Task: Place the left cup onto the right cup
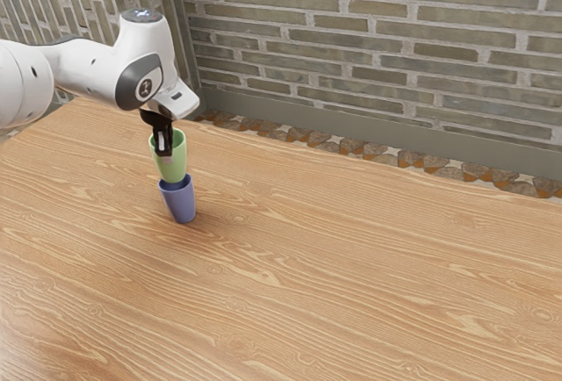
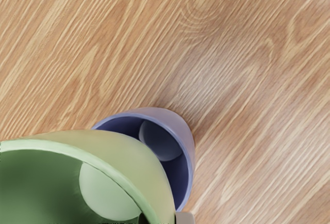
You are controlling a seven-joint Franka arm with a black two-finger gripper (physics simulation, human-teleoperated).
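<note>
Directly above the blue cup [image 1: 179, 204], which stands upright on the counter [image 1: 351, 267], the green cup [image 1: 173, 160] hangs from the fingers [image 1: 164, 140]. They are pinched narrowly on its rim, and its base is meeting or just entering the blue cup's mouth. I judge this to be the lowering step, with the stack not yet seated: the wrist view has the green cup covering only part of the blue cup's opening, so the next move calls for a small centring shift over the blue cup, then a straight descent before letting go.
</note>
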